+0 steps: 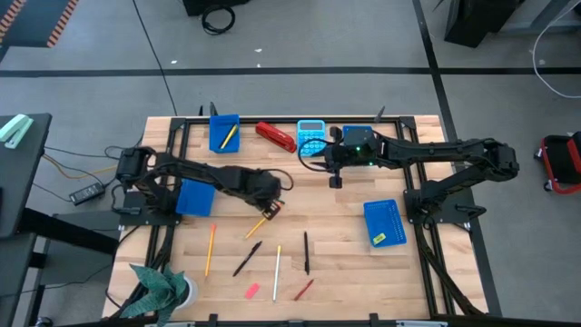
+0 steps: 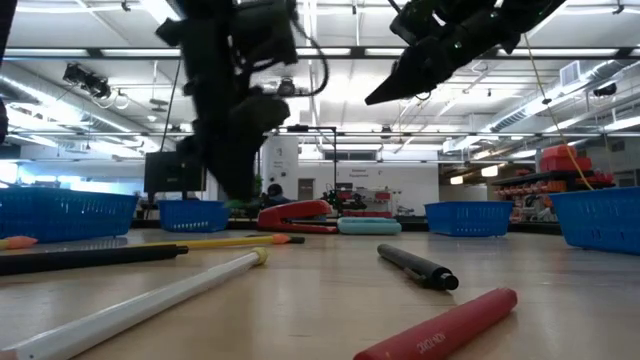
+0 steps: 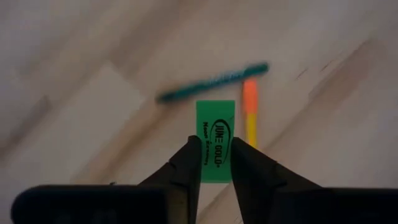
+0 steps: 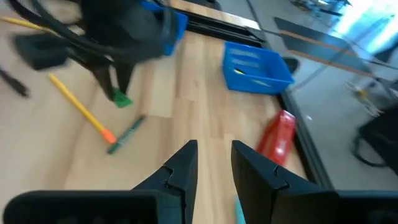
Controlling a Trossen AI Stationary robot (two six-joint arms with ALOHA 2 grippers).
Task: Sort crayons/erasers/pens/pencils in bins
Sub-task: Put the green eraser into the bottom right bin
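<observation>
The left pincer (image 3: 211,155) is closed on a green eraser (image 3: 216,140), a flat rectangular block with smooth faces and dark printed letters, and holds it just above the table (image 1: 345,263), near the middle. The right pincer (image 4: 214,158) hangs over the far side of the table with its two dark fingers a narrow gap apart and nothing between them.

The table is made of pale wooden planks with a visible grain, inside a black metal frame. On it stand blue plastic bins with low walls: one at the far edge (image 1: 222,132) with a yellow pencil inside, one under the left arm (image 1: 194,197), one on the right side (image 1: 384,223) with a yellow eraser (image 1: 379,240) in it. A glossy red stapler (image 1: 275,136) and a light-blue calculator (image 1: 311,138) lie between the far bins.

Below the green eraser lie a yellow pencil with an orange end (image 3: 250,112) and a thin green stick (image 3: 211,83), touching at one end. Near the front edge lie an orange pencil (image 1: 210,250), black pens (image 1: 247,258), a white pencil (image 1: 277,260), a round red crayon (image 1: 303,290) and a small pink eraser (image 1: 252,292).
</observation>
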